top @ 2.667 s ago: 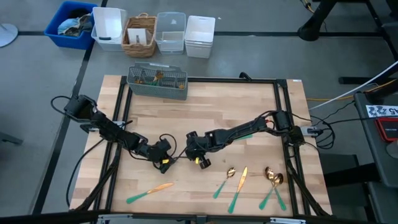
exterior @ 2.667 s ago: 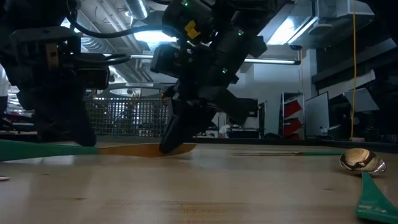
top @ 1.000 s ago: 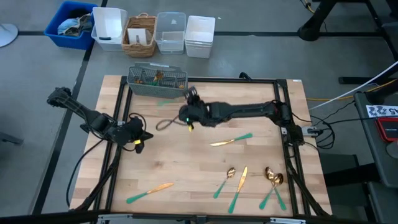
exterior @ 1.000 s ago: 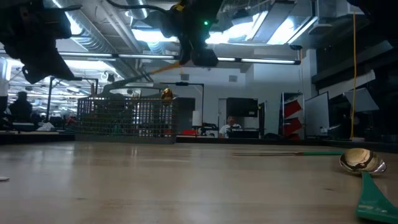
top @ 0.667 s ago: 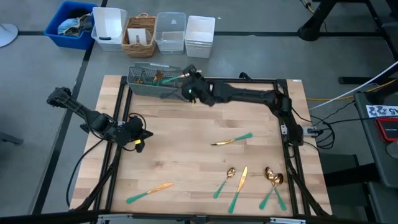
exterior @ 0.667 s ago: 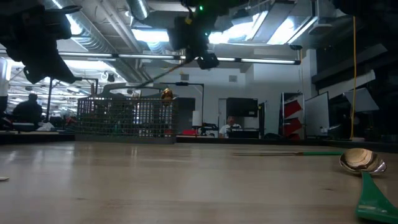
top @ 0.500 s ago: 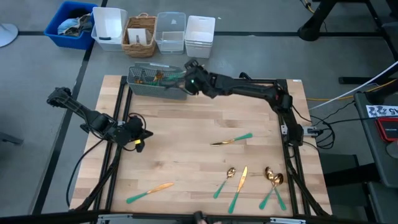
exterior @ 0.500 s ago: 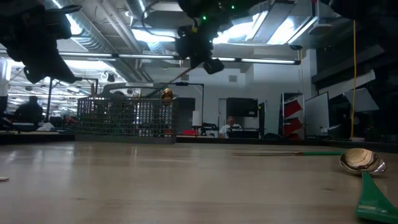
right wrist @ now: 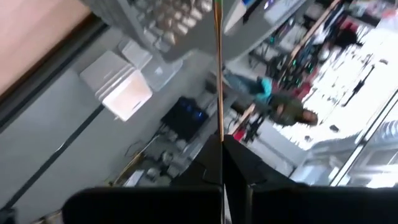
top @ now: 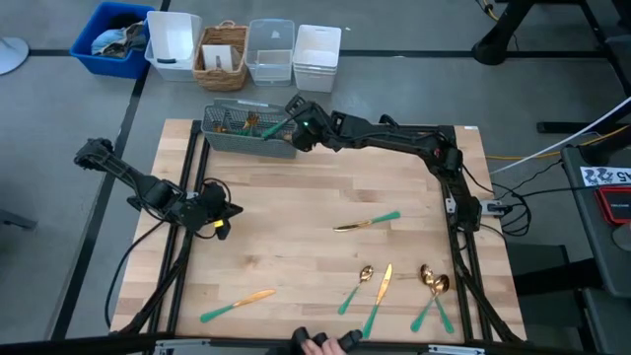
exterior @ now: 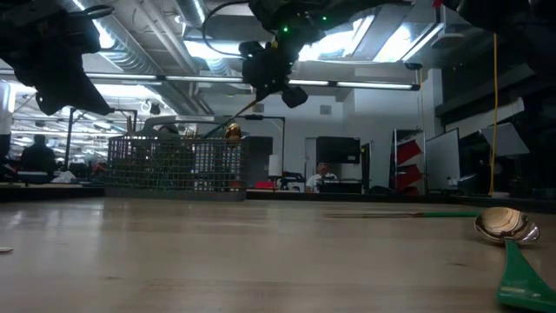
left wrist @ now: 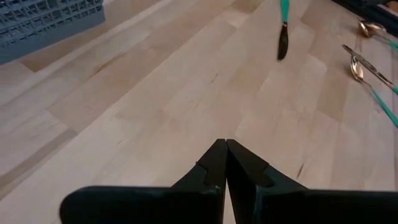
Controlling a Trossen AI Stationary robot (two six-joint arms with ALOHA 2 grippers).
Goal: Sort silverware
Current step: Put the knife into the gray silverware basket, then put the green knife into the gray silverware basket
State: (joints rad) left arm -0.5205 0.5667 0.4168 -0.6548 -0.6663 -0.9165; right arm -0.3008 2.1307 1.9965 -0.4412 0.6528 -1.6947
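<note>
High view: slim teal-handled, gold-bladed knife (top: 273, 126) in right gripper (top: 296, 123) jaws (left gripper (top: 223, 215) jaws closed, empty).

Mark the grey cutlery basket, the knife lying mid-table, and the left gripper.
Grey cutlery basket (top: 229, 141): high view, front wall.
Knife (top: 367, 222): high view, where blade meets teal handle.
Left gripper (left wrist: 225, 147): left wrist view, shut fingertips.

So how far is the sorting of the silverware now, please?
Partly done. Some pieces already stand in the grey wire caddy. The right gripper holds one piece over the caddy, not yet released. The left gripper waits shut above the table, holding nothing. Still lying on the table: a knife front left, a knife mid-right, and a group front right.
</note>
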